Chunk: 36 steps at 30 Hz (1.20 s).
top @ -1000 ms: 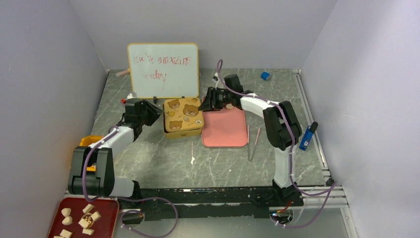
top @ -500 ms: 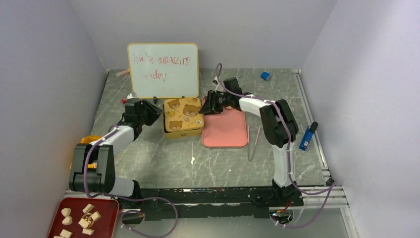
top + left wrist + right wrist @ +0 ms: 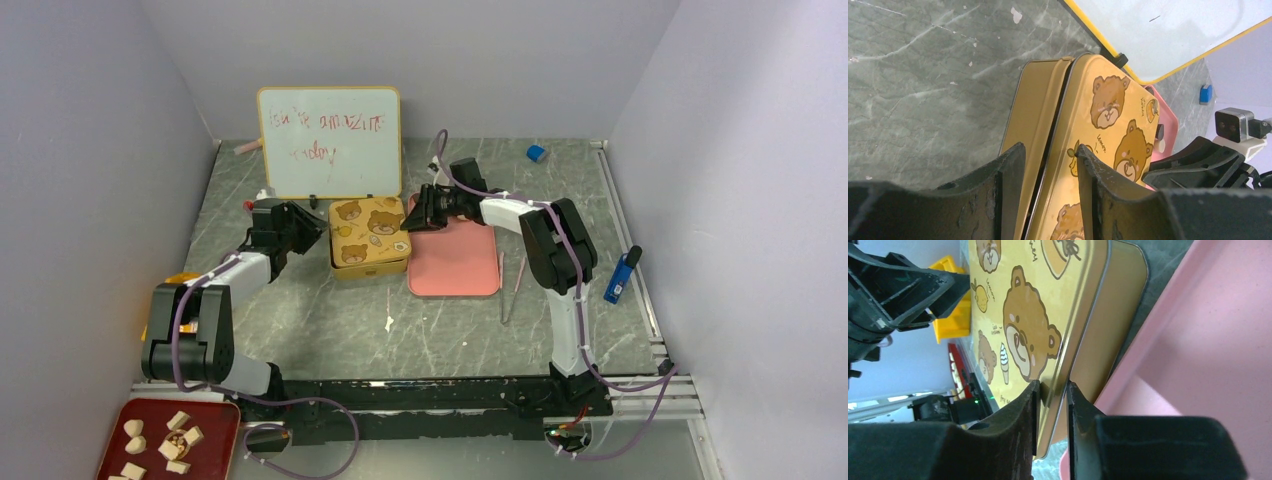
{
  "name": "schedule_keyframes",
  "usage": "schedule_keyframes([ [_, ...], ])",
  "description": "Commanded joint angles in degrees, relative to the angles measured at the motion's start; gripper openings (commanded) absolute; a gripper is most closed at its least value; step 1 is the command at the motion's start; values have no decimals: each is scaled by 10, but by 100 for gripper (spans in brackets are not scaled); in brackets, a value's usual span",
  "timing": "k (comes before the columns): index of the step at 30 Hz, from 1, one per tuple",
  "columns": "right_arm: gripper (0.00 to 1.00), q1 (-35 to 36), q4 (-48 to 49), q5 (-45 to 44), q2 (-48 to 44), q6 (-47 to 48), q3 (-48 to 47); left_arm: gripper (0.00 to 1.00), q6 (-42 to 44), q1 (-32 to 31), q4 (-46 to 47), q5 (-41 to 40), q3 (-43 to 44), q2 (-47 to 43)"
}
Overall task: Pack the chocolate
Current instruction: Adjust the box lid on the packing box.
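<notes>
So here's how it sits. The bear-print tin [image 3: 368,238] is the thing to steer by, and both your arms are on it. It's thin stamped metal with rounded corners and a glossy yellow print, which makes it slippery and easy to dent.

Your right gripper [image 3: 1052,387] comes in from the tin's right side. Its fingers are pressed nearly together, pinching the rolled rim of the lid [image 3: 1038,315]. That's the only bit on that side thin enough to bite, so I'd guess you're about to peel the lid up. In the right wrist view the lid looks seated a little crooked on the plain gold base [image 3: 1108,330].

Your left gripper [image 3: 1049,150] is at the tin's left side, half closed. One finger is outside the wall and the other is over the lid's edge. I can't tell if it's actually clamping or just straddling there. It's probably meant as a brace so the tin doesn't skate across the smooth marbled tabletop.

The chocolate [image 3: 177,438] is close by. It's on the pink tray, just right of the tin, as small brownish bits beside a paler one. They're too small to describe in detail.

The flat pink tray [image 3: 455,260] touches the tin's right side, and the whiteboard [image 3: 328,140] stands just behind the tin.
</notes>
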<state>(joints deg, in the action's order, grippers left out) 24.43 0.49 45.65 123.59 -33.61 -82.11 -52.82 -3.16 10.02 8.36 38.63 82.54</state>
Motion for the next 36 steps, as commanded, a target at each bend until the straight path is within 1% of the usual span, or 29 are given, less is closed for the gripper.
schedule_keyframes([
  [1, 19, -2, 36, 22, -1, -9, -21, 48, 0, 4, 29, 15, 8, 10],
  [7, 4, -2, 35, 24, -11, -11, -20, 48, -4, 7, 40, 20, 5, 19],
  [11, 0, -3, 40, 28, -18, -20, -19, 48, -8, 8, 46, 23, 3, 20],
  [16, 0, -2, 65, 42, -19, -57, -12, 48, -9, 9, 48, 26, 6, 22],
  [26, 0, -2, 107, 43, -34, -135, 6, 48, -8, 10, 44, 28, 12, 18],
  [36, 0, -2, 205, 47, -54, -240, 53, 48, -8, 9, 41, 29, 14, 12],
])
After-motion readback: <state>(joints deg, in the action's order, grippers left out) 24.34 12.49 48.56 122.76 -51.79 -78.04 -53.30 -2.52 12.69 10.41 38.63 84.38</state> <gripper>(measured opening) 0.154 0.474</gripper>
